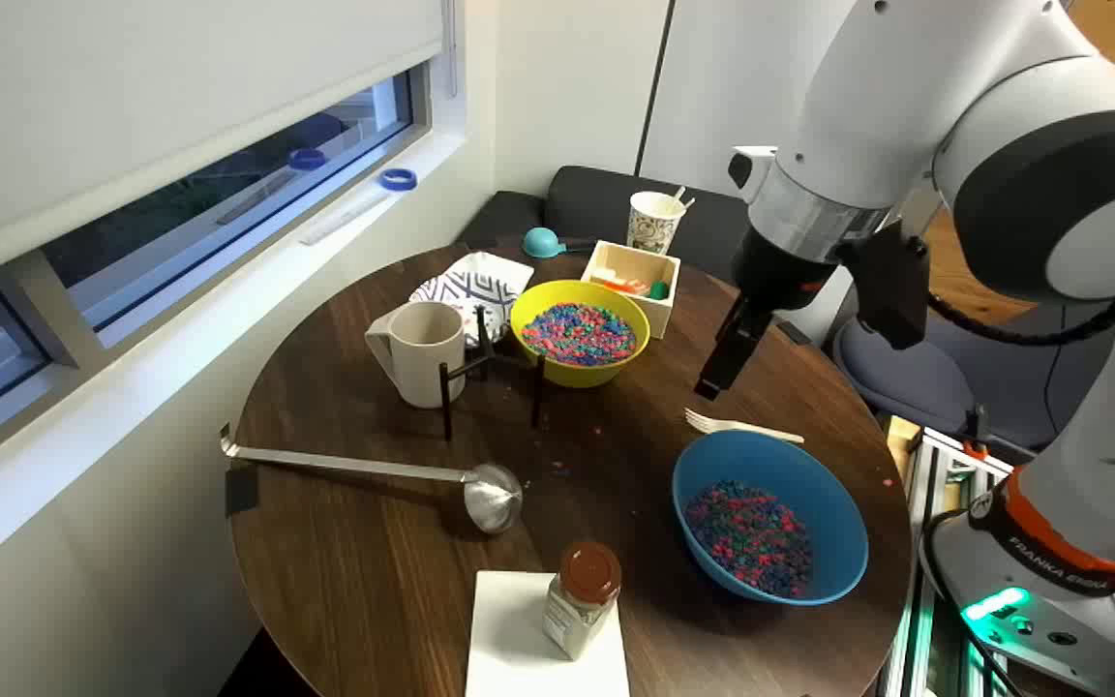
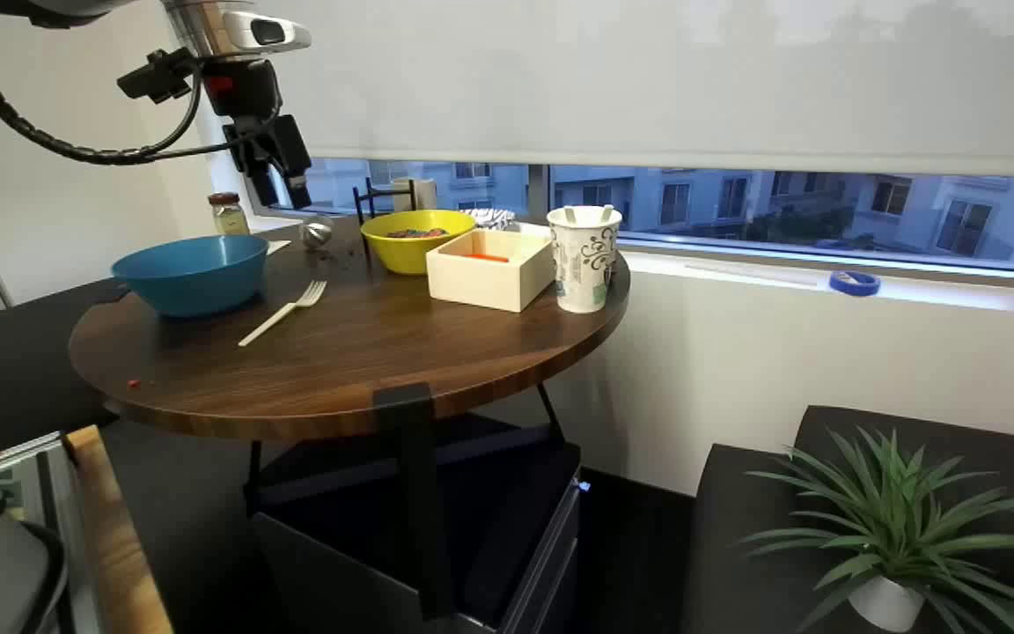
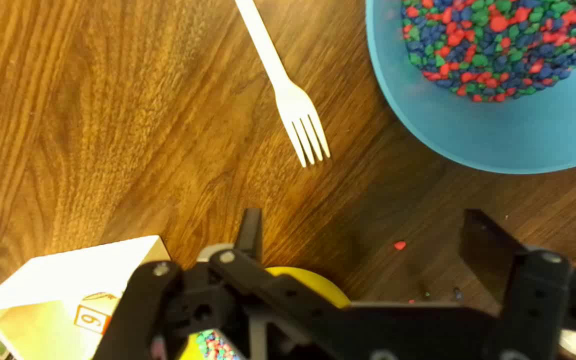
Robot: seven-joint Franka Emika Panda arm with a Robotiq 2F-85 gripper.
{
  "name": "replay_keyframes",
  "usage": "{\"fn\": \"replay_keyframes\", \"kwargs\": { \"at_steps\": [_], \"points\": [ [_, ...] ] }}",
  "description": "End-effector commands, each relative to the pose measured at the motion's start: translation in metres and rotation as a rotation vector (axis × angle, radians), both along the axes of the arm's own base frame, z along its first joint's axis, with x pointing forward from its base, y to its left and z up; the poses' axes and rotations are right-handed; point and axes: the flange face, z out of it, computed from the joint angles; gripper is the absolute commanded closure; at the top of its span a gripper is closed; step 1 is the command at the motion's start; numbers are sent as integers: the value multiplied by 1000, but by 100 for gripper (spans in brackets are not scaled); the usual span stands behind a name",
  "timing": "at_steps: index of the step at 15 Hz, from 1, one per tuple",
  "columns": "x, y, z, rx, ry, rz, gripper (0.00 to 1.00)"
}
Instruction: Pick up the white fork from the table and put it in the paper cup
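Note:
The white fork (image 1: 756,429) lies flat on the round dark table (image 1: 354,571), beside the blue bowl. It also shows in an exterior view (image 2: 285,313) and in the wrist view (image 3: 288,95), tines toward the gripper. The paper cup (image 1: 652,232) stands upright at the table's edge beside the wooden box, with pale utensil ends above its rim; it also shows in an exterior view (image 2: 584,264). A little of its patterned side is at the wrist view's lower left corner. My gripper (image 3: 363,215) is open and empty, above the table past the fork's tines; it also shows in an exterior view (image 2: 287,195).
A blue bowl (image 1: 833,523) and a yellow bowl (image 1: 567,376) hold coloured pebbles. A wooden box (image 2: 476,280) stands beside the cup. A black stand (image 1: 446,402), cream mug (image 1: 422,363), metal ladle (image 1: 354,467) and jar (image 1: 579,605) on a white board are also on the table.

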Motion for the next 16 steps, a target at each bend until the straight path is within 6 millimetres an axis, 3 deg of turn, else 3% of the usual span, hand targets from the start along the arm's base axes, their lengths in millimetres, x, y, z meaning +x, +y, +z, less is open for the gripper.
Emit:
{"fn": "replay_keyframes", "kwargs": {
  "at_steps": [1, 6, 9, 12, 16],
  "points": [
    [0, 0, 0, 0, 1, 0, 0],
    [0, 0, 0, 0, 1, 0, 0],
    [-14, -5, -14, -26, 126, 28, 0],
    [-29, -21, -26, -49, 210, 36, 0],
    [-33, -48, -31, -38, 201, -15, 0]
  ]
}}
